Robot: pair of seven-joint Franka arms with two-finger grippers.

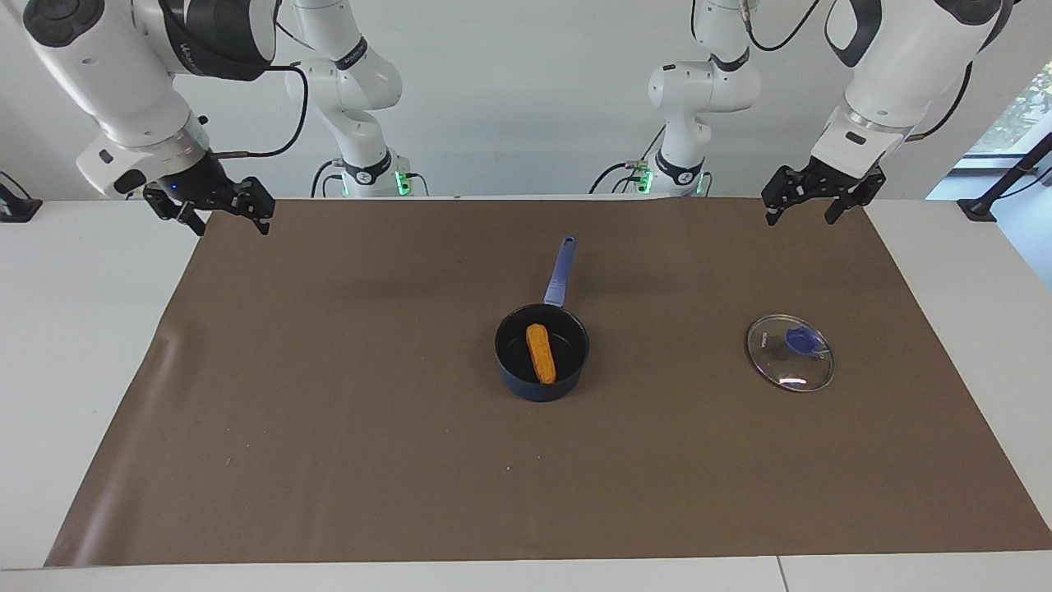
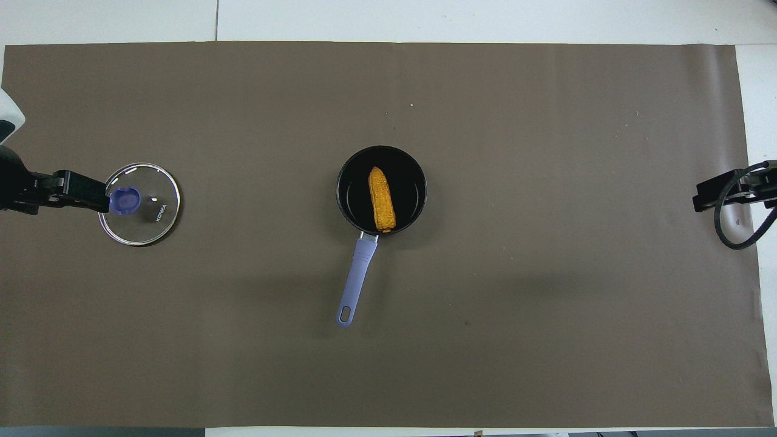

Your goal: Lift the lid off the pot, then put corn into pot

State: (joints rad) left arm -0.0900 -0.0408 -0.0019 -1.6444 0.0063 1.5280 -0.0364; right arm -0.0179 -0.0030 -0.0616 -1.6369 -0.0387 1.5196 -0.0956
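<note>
The bumpy yellow-orange corn lies in the dark pot; both the left gripper and the right gripper hang spread, empty.

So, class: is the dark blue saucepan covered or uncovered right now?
Uncovered. The dark blue saucepan shows its black interior with the yellow corn cob inside; the round glass lid lies flat on the brown mat, toward the left arm's end.

Dark blue pot w/ black inside, light blue handle. Bumpy yellow-orange corn. Clear glass lid, blue knob. Brown mat.
</note>
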